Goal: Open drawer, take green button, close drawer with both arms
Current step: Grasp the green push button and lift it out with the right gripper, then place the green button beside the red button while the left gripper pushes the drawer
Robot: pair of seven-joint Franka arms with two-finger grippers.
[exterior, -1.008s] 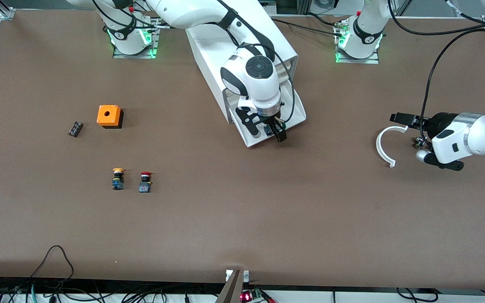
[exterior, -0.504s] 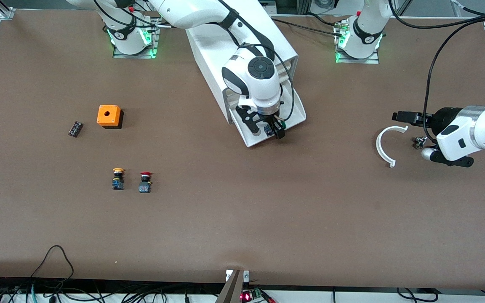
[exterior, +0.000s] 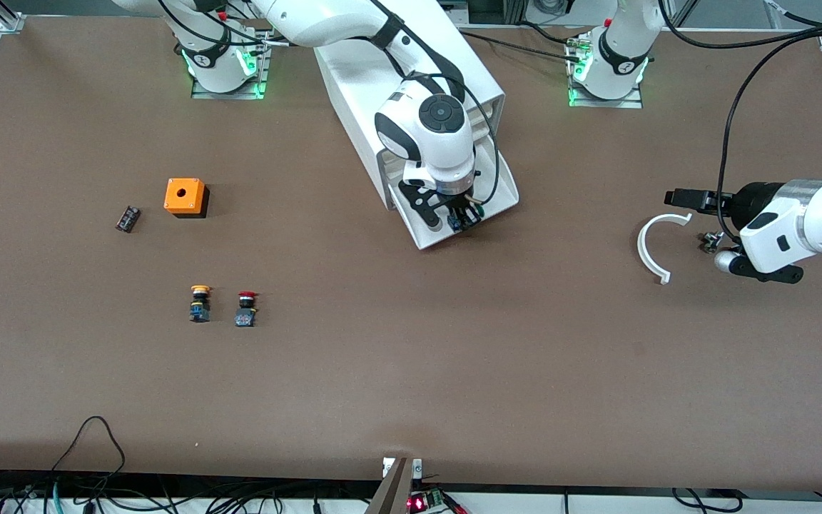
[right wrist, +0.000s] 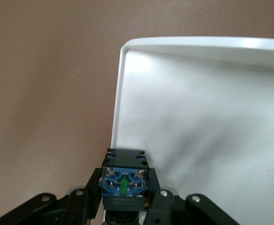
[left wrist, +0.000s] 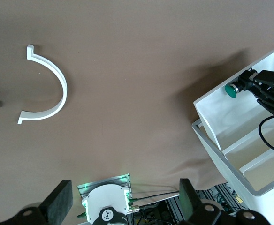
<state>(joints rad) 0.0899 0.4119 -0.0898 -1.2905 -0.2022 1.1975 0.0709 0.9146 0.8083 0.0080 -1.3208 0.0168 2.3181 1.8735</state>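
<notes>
One cabinet (exterior: 411, 78) stands between the arm bases, its lower drawer (exterior: 496, 203) pulled out. The right gripper (exterior: 462, 220) is over the drawer, clamped on the button (right wrist: 124, 182). The left gripper (exterior: 689, 201) waits beside a white arc (exterior: 650, 248); its fingers are fully open.

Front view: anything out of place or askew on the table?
The white cabinet sits skewed to the table edges, its drawer pulled out. Otherwise nothing odd: right pincer grips the green button over the drawer.
</notes>
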